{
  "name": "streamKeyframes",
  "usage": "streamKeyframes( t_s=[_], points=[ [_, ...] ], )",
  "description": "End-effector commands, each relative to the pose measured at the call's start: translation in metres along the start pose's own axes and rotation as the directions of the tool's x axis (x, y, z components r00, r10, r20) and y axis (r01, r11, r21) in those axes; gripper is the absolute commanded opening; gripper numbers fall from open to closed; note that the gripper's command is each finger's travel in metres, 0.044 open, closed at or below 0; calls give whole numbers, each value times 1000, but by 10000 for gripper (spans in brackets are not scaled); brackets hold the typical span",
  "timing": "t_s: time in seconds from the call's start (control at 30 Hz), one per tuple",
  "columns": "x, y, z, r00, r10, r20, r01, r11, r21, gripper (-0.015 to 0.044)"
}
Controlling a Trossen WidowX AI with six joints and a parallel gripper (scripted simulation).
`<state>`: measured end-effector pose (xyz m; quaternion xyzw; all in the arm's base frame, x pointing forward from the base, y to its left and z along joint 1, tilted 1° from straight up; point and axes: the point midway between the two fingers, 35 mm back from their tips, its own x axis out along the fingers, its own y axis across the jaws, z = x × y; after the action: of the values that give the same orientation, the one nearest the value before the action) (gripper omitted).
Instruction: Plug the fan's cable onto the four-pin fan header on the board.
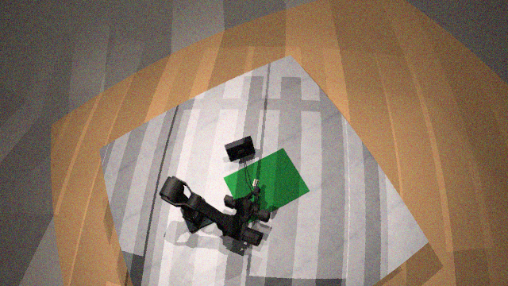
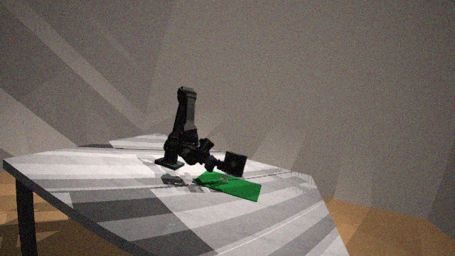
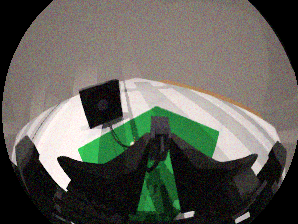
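The green board [image 1: 286, 171] [image 2: 245, 190] [image 3: 200, 138] lies flat on the table. The black square fan [image 1: 240, 149] [image 2: 235, 163] [image 3: 102, 104] stands upright beside it. A thin dark cable [image 1: 247, 173] [image 3: 117, 138] runs from the fan over the board to my fingers. My gripper [image 1: 256, 187] [image 3: 160, 136] is over the board, shut on the cable's plug. The plug [image 3: 160, 123] shows as a small grey block at the fingertips; a small pale piece shows there in the top view. The four-pin header cannot be made out, nor whether the plug touches it.
The arm's base [image 1: 194, 220] [image 2: 169, 163] stands on the striped, light table [image 1: 317, 238] [image 2: 277, 227], to the board's left in the top and exterior views. The fan stands close to the board's edge, with its cable crossing that edge. Strong shadow bands cross the table and board.
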<state>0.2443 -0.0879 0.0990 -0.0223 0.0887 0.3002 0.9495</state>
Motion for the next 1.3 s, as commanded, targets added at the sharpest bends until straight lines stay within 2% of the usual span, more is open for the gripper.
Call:
streamKeyframes(
  t_s=[0.0,1.27],
  points=[
    [1,1,-4,1000,1,3,-1,1000,-2,0],
    [6,0,-32,1000,1,3,-1,1000,-1,0]
  ],
)
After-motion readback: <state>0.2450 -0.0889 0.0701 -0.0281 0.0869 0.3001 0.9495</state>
